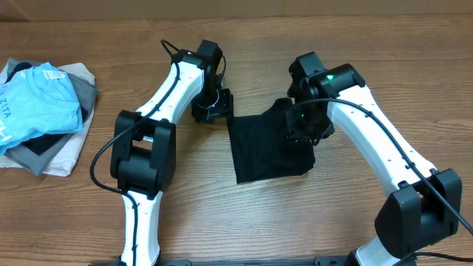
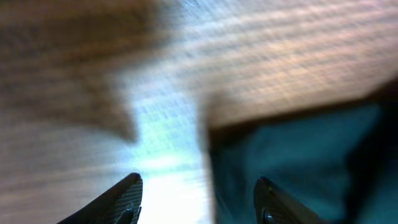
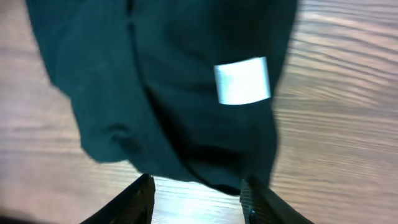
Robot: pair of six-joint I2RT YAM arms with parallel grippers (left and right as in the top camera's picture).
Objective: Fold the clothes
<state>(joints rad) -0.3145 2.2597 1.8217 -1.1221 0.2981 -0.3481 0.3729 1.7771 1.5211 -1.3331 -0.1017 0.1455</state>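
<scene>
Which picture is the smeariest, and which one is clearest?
Left wrist view: smeared all over, with white glare on the table beside the cloth. Right wrist view: slightly soft, though the cloth's tag shows. Overhead view: sharpest, evenly lit.

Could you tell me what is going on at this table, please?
Two robot arms are working on a black garment lying in the middle of the wooden table. The left pincer is open over the garment's upper left corner in the overhead view. The right pincer, also open, is at its bunched upper right part, near a white tag. A pile of other clothes, topped by a light blue shirt, lies at the far left.
</scene>
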